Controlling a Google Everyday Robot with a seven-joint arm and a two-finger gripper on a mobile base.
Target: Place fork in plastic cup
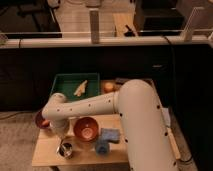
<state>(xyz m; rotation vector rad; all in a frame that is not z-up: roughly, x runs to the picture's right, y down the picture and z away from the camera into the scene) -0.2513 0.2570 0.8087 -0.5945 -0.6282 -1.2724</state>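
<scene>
Several items share the wooden table. Far left: red bowl. The gripper hangs just right of it, above the small metal cup; spread or closed, cannot tell. Behind, the green tray holds a pale uneven piece, not the fork. Centre: orange bowl. Right of it, at the near edge, the blue plastic cup, beside a blue pad. Judgement: the fork is light, stiff, thin and likely leans in the metal cup, so pinch across mid-handle. The cup is light and may tip.
</scene>
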